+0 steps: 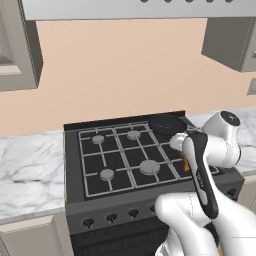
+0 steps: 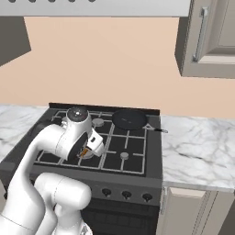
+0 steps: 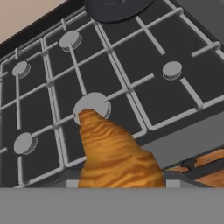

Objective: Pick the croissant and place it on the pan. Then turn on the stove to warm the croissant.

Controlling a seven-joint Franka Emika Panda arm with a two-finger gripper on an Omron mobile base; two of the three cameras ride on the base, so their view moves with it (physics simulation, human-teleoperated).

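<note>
The orange-brown croissant [image 3: 114, 157] sits between my gripper's jaws and hides the fingertips in the hand view. It hangs a little above the stove [image 3: 131, 65], near the front. From the right base view my gripper [image 2: 88, 149] is shut on the croissant [image 2: 83, 153] low over the grates, left of the middle. A sliver of the croissant [image 1: 186, 163] peeks out behind my forearm in the left base view. The black pan [image 2: 129, 119] rests on the back right burner, away from the gripper, its thin handle pointing right. It also shows as the pan [image 1: 167, 123] and the pan [image 3: 116, 6].
A row of black knobs [image 2: 126, 195] lines the stove front. Marble counter [image 1: 30, 165] lies to the left and counter [image 2: 197, 147] to the right. Wall cabinets [image 2: 211, 36] and a hood hang well overhead.
</note>
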